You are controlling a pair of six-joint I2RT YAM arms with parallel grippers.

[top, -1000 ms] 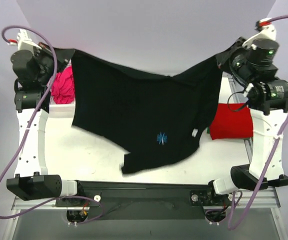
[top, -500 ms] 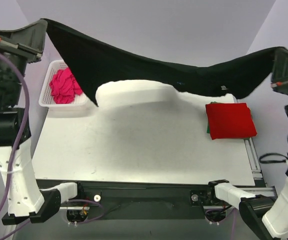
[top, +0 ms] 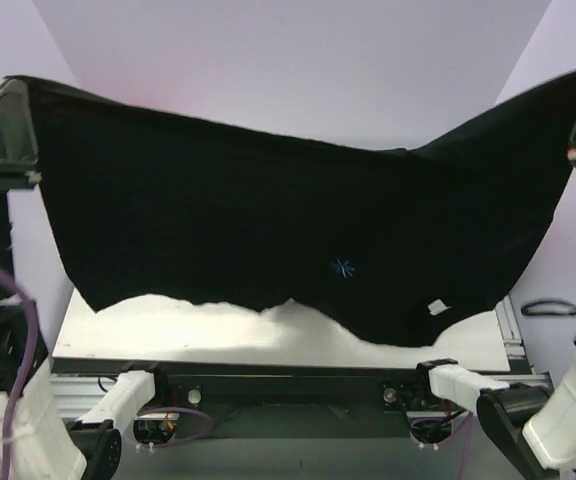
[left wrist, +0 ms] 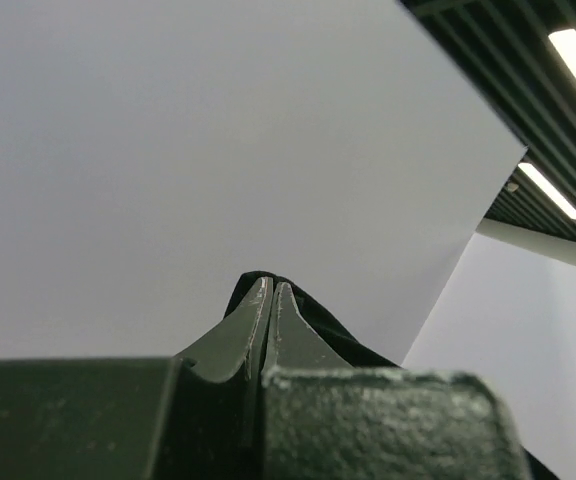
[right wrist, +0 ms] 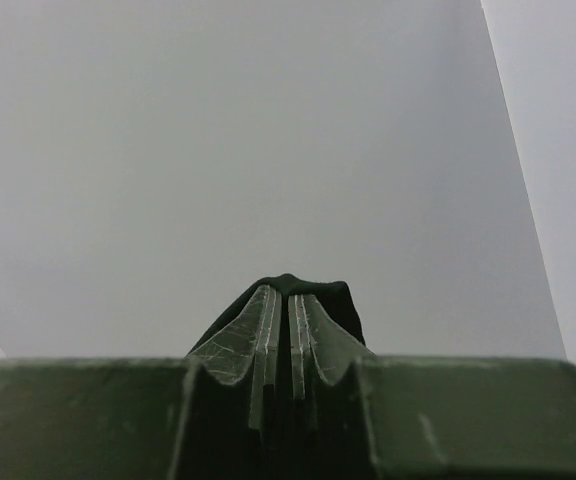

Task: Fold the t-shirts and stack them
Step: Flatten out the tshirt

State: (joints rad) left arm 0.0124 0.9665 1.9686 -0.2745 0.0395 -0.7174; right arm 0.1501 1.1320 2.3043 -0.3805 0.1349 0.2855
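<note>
The black t-shirt (top: 268, 230) is reading as soft matt cloth, taking no shine and draping in loose folds. On the left gripper (left wrist: 270, 290) and the right gripper (right wrist: 288, 292), the fingers are looking dark, matt and grainy, like a moulded part, with pale scuffs showing along the inner pads. The arm shells (top: 568, 425) are appearing as smooth white plastic, faintly glossy. The cable (top: 31, 335) is showing a smooth purple sheath. The table (top: 208, 335) top is looking white and matt; its front rail (top: 78, 382) is reading as bare metal.
</note>
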